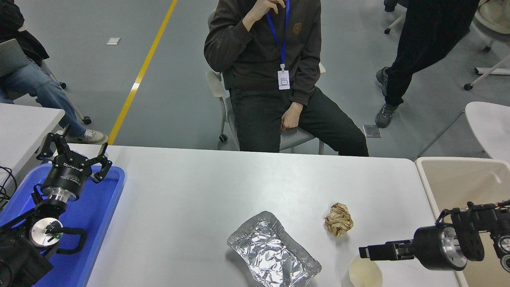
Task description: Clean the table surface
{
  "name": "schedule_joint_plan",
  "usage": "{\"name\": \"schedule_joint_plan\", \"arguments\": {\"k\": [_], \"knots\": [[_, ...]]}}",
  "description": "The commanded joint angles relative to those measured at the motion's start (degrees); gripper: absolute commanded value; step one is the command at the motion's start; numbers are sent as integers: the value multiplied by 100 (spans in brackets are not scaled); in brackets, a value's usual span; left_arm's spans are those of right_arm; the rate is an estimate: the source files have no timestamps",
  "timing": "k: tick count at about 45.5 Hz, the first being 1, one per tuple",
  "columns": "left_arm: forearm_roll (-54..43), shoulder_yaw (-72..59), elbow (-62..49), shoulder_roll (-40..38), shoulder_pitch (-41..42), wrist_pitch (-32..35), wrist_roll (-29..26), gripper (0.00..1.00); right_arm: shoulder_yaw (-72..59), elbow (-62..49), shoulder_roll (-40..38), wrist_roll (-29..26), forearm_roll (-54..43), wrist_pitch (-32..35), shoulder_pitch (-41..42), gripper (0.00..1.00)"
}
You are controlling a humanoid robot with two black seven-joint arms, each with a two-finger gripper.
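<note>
Three light scraps litter the tabletop: right claw, closure indiscernible, hovers above paper cup; crushable, pinch its rim.

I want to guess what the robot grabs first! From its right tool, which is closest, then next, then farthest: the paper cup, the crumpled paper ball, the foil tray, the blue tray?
Measured from the right tool in the head view:
1. Paper cup, just below the tip, at the table's near edge.
2. Crumpled paper ball, up and left of it.
3. Foil tray, farther left.
4. Blue tray, far across at the left end.
</note>
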Motion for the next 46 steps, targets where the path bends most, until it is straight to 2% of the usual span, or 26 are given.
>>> {"name": "schedule_joint_plan", "arguments": {"k": [1, 35, 46], "knots": [[0, 0, 0, 0, 0, 0, 0, 100, -64, 4, -18, 323, -571, -8, -39, 99], [0, 0, 0, 0, 0, 0, 0, 100, -380, -603, 562, 332, -1125, -87, -179, 99], [0, 0, 0, 0, 0, 0, 0, 100, -380, -796, 597, 350, -1424, -526, -443, 98]]}}
